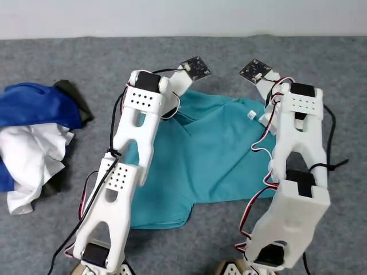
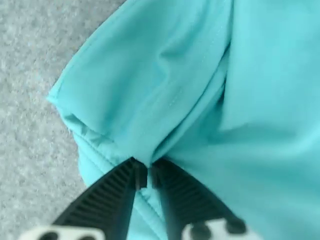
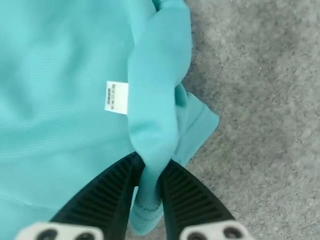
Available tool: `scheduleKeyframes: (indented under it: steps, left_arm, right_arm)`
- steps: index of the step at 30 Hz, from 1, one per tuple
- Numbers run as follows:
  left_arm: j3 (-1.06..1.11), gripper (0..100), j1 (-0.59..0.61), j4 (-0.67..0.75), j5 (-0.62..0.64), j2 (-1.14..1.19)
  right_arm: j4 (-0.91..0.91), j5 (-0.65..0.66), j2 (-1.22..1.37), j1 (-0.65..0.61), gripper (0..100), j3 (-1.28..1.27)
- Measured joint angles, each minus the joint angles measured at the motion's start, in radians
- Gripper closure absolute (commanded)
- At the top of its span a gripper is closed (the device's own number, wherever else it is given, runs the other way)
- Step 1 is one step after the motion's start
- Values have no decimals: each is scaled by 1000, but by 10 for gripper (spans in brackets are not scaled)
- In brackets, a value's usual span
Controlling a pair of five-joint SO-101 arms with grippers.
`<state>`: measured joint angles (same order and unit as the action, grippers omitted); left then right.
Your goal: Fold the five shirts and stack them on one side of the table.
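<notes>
Over on the left, a heap of unfolded shirts [image 1: 34, 143] sits on the desk [image 1: 321, 63], well apart from the teal shirt [image 1: 212, 154] spread between the 2 arms. There's the left tool [image 2: 147, 175] pinched tight on cloth at the shirt's far left edge, and the right tool [image 3: 150, 172] clamped on a fold at the far right edge. The body of the shirt lies from both tools back toward the arm bases, so the fold likely comes that way.

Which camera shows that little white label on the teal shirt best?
The right wrist view: the label lies flat and close, beside the fold the right end effector pinches. The high view has it as a white speck near an arm. The left wrist view faces another fold of the shirt.
</notes>
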<state>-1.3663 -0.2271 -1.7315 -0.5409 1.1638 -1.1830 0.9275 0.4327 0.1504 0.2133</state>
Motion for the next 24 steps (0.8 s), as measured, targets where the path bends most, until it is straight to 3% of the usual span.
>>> scheduleKeyframes:
  steps: [24]
  left_arm:
    - [40, 836, -18, 0, 49, -23]
  right_arm:
    - [-2, 0, 0, 0, 988, 0]
